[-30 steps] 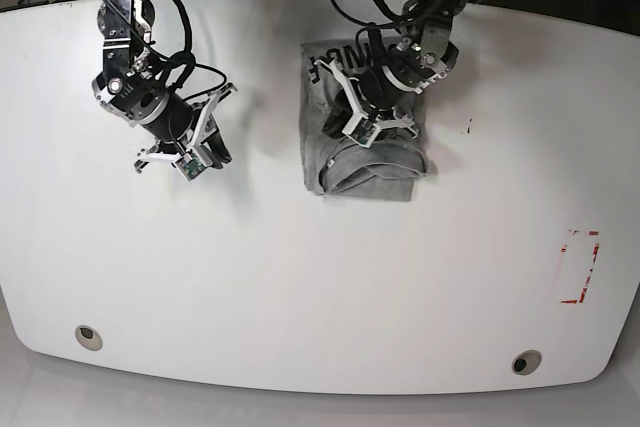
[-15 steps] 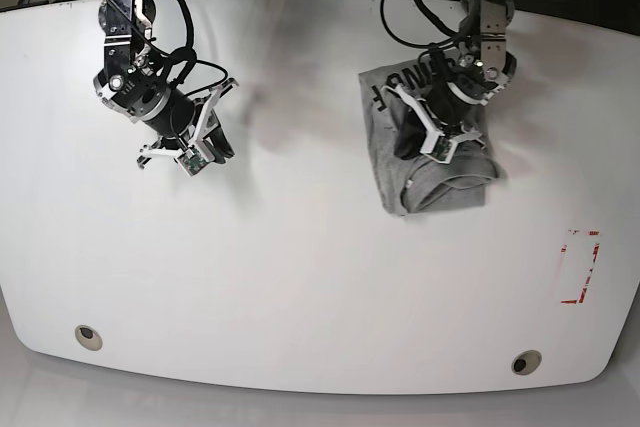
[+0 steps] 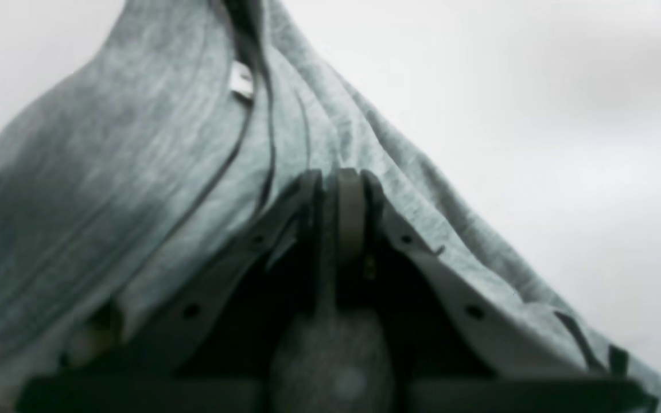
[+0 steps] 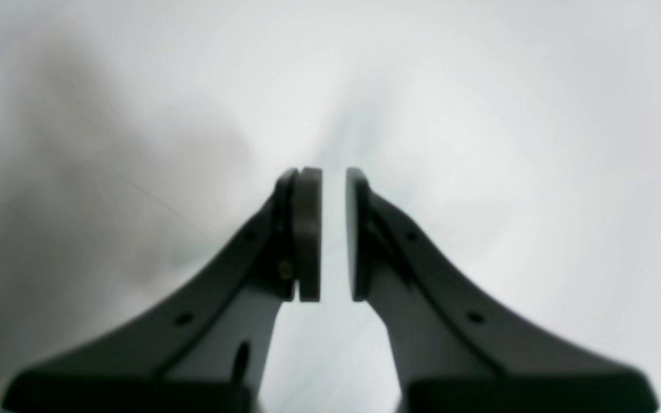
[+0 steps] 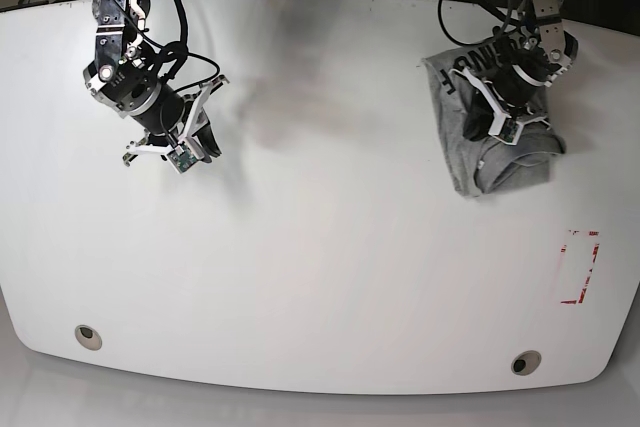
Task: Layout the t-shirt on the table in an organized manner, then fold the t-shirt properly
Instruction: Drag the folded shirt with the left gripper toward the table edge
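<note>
T-shirt (image 5: 470, 152) dragged rightward, left gripper (image 3: 336, 189) clamped

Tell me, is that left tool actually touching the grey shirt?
Touching. The left wrist view shows the left tool closed with the shirt cloth pinched and draped around its tips.

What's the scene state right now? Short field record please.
shirt: grey t-shirt folded into a compact bundle, far side of the table
left end effector: shut on the t-shirt, cloth draped around it
right end effector: open by a narrow gap, holding nothing, over bare tabletop
red mark: dashed rectangle, nearer the camera than the shirt, uncovered
</note>
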